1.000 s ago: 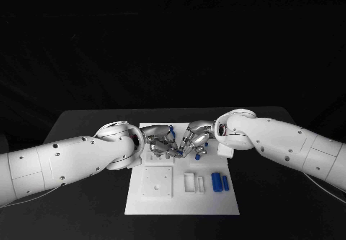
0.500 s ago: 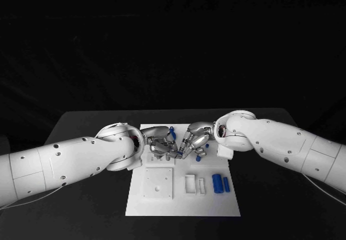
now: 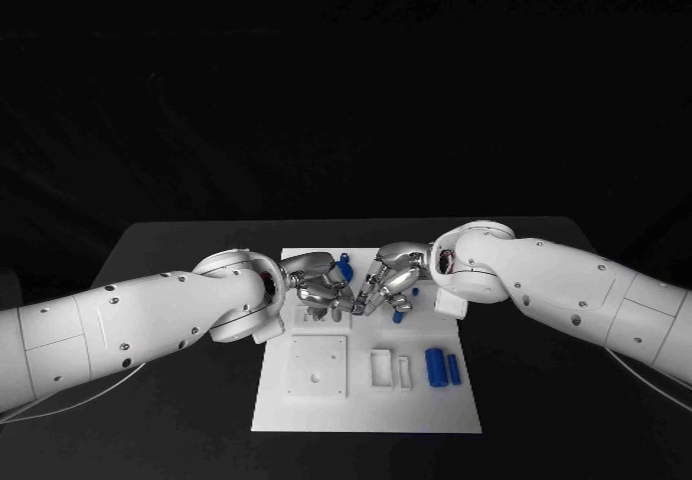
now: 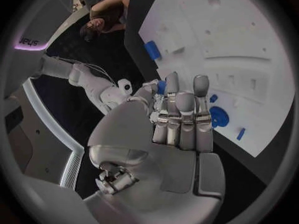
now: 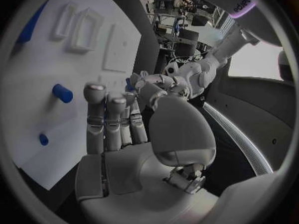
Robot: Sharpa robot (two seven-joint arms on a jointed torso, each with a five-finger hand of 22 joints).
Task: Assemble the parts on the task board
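Seen from the head camera: task board mid-table, both hands meeting over its far half, left hand and right hand nearly touching. Grip on any part impossible to tell for either. Two blue parts lying on the board's near right. Disclosed by the left wrist and head views: a round blue part beyond the fingertips. No readable writing on the board.

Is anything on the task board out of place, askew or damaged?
Nothing stands out. The task board lies flat and whole on the black table. Two blue cylindrical parts lie side by side near its front right. Left hand and right hand work close together at its far end.
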